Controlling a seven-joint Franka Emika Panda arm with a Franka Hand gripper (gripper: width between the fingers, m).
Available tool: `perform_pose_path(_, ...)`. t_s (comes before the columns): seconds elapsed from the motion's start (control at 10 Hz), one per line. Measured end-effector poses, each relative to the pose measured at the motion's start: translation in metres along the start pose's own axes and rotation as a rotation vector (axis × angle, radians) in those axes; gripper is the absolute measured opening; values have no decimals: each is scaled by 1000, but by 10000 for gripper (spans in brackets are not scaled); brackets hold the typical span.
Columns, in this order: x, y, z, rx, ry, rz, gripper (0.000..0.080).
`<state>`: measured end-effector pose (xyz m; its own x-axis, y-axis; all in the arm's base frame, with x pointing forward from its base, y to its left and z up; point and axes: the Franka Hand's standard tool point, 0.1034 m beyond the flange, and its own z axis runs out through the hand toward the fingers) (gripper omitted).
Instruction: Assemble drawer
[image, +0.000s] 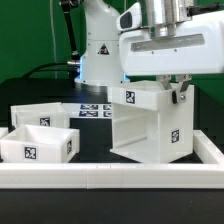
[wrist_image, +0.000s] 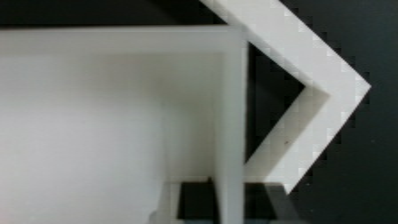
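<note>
At the exterior view's left, two trays (image: 40, 146) sat on the counter (image: 95, 135), one behind the other. Right of them stood the housing (image: 140, 130), its open side facing near, behind the rail (image: 110, 178). Farther right, the gripper (image: 178, 92) hung overhead, its fingers (wrist_image: 192, 197) apparently clamped on the housing's right wall. Best, I thought, to grip squarely and move the housing slowly, so it neither tipped nor struck the trays.

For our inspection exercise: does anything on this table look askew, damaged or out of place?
The housing stands skewed, with a corner toward the front rail rather than square to it. The front tray and rear tray lie outside it. Nothing looks spilled or broken.
</note>
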<state>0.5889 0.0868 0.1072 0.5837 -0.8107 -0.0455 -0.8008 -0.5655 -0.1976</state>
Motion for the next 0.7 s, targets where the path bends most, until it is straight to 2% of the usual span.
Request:
perform_pose_path(0.3,1,1,0,17,-48,305,38)
perform_pose_path(0.4,1,1,2,9,-71,432,38)
perform_pose_path(0.5,2,-1,5,13,-84,522,38)
perform_pose_path(0.7,5,-2,7,21,-98,613,38)
